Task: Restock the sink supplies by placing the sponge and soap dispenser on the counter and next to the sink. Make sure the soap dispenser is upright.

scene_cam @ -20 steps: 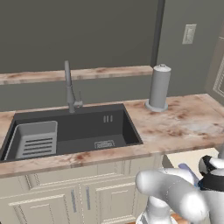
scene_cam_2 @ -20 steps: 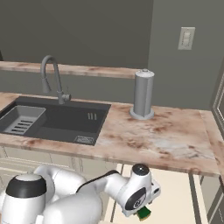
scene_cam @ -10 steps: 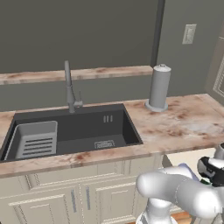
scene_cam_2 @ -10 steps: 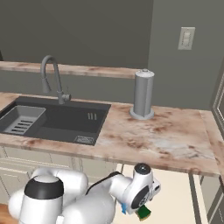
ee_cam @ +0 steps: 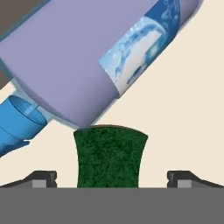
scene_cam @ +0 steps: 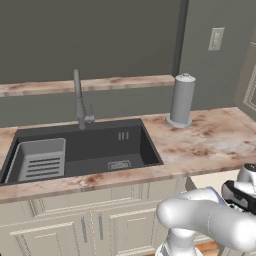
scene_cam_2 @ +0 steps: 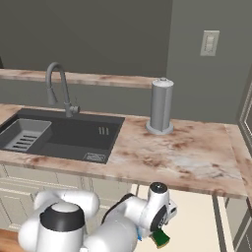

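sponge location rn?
Hand view: the sponge sits low centre between the open gripper tips, just below the lying soap dispenser. Right base view: under the counter edge.

No readable text is showing anywhere; the soap dispenser [ee_cam: 78, 65] is wearing a blue bubble-patterned label [ee_cam: 142, 46] without legible words.

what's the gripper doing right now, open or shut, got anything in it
Gripper: open, holding nothing; its fingertips stand wide on either side of the sponge, with the soap dispenser lying on its side just beyond.
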